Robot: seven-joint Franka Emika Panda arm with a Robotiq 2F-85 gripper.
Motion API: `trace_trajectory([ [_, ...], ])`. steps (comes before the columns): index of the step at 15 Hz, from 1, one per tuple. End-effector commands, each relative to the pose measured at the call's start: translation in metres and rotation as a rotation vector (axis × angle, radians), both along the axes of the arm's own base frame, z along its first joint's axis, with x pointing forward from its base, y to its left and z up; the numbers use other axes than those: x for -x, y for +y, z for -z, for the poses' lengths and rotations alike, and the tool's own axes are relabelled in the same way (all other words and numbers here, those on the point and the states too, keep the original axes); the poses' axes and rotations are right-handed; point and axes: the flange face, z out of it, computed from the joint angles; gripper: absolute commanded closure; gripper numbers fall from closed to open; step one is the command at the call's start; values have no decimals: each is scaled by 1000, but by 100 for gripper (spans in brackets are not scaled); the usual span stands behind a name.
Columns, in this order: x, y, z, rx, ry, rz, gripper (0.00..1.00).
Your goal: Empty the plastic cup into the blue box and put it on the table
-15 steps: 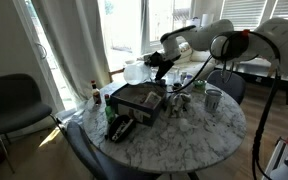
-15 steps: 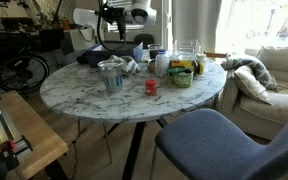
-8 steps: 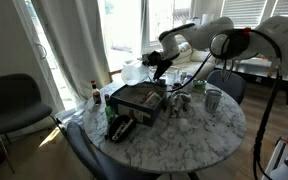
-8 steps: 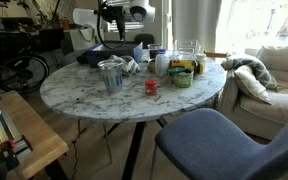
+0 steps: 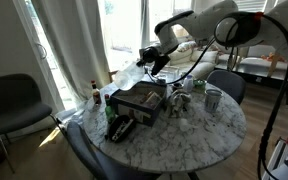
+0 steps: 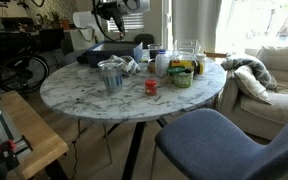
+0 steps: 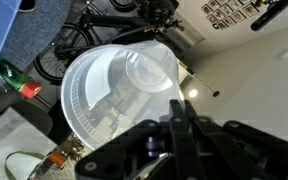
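My gripper (image 5: 150, 58) is shut on the rim of the plastic cup (image 5: 132, 72), a clear-whitish translucent cup held tilted in the air above the far edge of the blue box (image 5: 139, 100). In the wrist view the cup (image 7: 119, 90) fills the middle, its mouth facing the camera, and the jaws (image 7: 174, 112) are pinched on its rim. The dark box lies on the marble table (image 5: 189, 140) among clutter. In an exterior view the gripper (image 6: 112, 14) is high above the table's (image 6: 94, 95) far side; the cup is hard to make out there.
A clear blue-striped cup (image 5: 213, 99) (image 6: 111, 75), a black elongated gadget (image 5: 121, 128) and a red-capped bottle (image 5: 95, 95) (image 7: 20, 86) stand on the table. A small red cup (image 6: 151, 87) and a green bowl (image 6: 181, 77) stand there too. Chairs (image 5: 9, 100) (image 6: 214, 140) surround it.
The arm has risen, and the gripper with the cup has shifted slightly sideways and tipped the cup further over the box's far edge.
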Motion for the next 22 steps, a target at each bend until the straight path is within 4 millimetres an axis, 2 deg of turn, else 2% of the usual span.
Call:
trace_trajectory([
  [1, 22, 2, -16, 100, -60, 67, 99],
  [6, 44, 15, -38, 245, -137, 142, 99],
  [17, 100, 63, -87, 671, -488, 268, 99],
  [18, 77, 61, -85, 602, -422, 273, 95],
  [22, 93, 67, -91, 649, -466, 270, 95],
])
